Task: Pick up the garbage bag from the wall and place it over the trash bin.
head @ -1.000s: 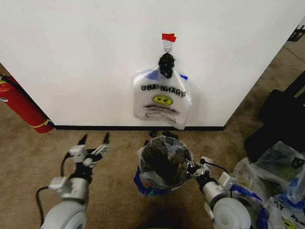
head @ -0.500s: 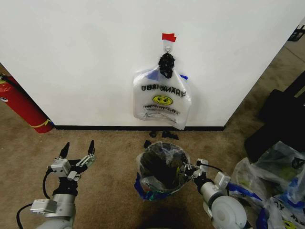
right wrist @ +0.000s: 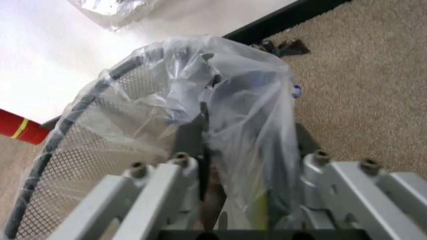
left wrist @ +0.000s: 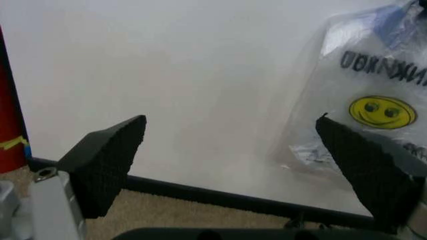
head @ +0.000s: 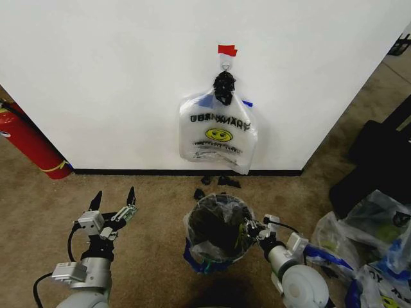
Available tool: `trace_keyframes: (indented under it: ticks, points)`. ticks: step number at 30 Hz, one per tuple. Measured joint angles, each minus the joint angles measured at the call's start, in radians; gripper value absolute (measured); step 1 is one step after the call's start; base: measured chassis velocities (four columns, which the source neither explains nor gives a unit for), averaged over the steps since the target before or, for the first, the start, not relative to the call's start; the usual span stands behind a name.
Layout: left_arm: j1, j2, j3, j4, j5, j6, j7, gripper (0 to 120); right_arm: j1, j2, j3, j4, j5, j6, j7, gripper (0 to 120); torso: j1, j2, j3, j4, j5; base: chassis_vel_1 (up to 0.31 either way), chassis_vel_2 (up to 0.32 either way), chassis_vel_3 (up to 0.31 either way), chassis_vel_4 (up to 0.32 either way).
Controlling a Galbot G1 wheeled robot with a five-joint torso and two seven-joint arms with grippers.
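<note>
The black mesh trash bin [head: 209, 228] stands on the carpet just in front of the white wall [head: 115, 77]. The see-through garbage bag [head: 239, 213] with blue edges is draped over its rim and down its sides. My right gripper [head: 252, 230] is at the bin's right rim, opening around a fold of the garbage bag [right wrist: 247, 105] beside the mesh of the trash bin [right wrist: 87, 145]. My left gripper [head: 114, 200] hovers open and holds nothing, left of the bin; its fingers [left wrist: 110, 160] face the wall [left wrist: 167, 75].
A whiter bag with a yellow smiley face [head: 218, 135] hangs from a hook under red tape [head: 227, 49]. A red fire extinguisher [head: 29, 144] leans at the left. Full plastic bags [head: 372, 221] and a black object [head: 385, 154] crowd the right. Black scraps [head: 215, 181] lie by the baseboard.
My left arm shifted a little sideways. The right gripper moved slightly down along the bin's right side.
</note>
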Motion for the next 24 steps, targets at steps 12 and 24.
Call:
trace_keyframes:
  ticks: [12, 24]
  points:
    - [-0.002, -0.036, -0.018, -0.030, -0.021, 0.043, -0.014, 100, -0.027, 0.000, 0.010, 0.008, -0.044, 0.016, -0.010, 73, 0.000, 0.000, 0.000, -0.0001, 0.0000, 0.000, 0.000, 0.000, 0.000]
    - [0.021, -0.008, 0.070, -0.052, 0.051, 0.038, -0.007, 100, -0.044, 0.003, 0.026, 0.009, -0.058, 0.033, -0.019, 100, 0.000, 0.000, 0.000, 0.0001, 0.0000, 0.000, 0.000, 0.000, 0.000]
